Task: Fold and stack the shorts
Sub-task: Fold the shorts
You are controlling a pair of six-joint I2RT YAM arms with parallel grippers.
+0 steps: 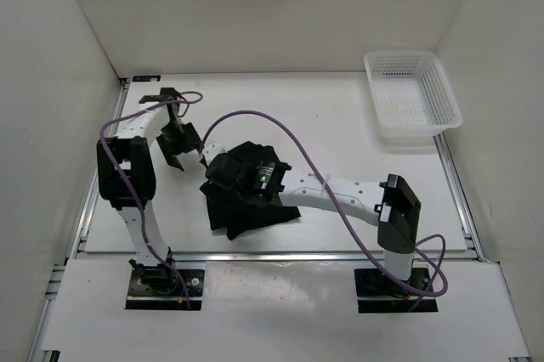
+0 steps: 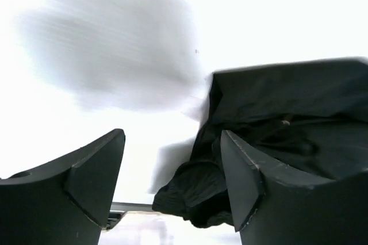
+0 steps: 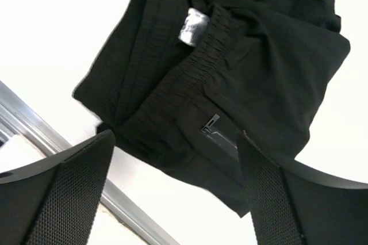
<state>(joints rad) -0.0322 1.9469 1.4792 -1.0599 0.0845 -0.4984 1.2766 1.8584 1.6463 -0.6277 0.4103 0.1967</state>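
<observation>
While the shorts (image 1: 248,212) lie in a crumpled heap mid-table (image 1: 340,124), the right gripper (image 3: 175,147) hovers over them, jaws spread wide and holding nothing (white label (image 3: 194,26) and zip (image 3: 210,125) face up). Left gripper (image 2: 171,141) just beside the heap — also wide open, empty. Basket (image 1: 410,94) well apart, far right corner.

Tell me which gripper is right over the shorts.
The right gripper: it hangs open directly above the black shorts. The left gripper, also open, sits beside them over the white table.
</observation>
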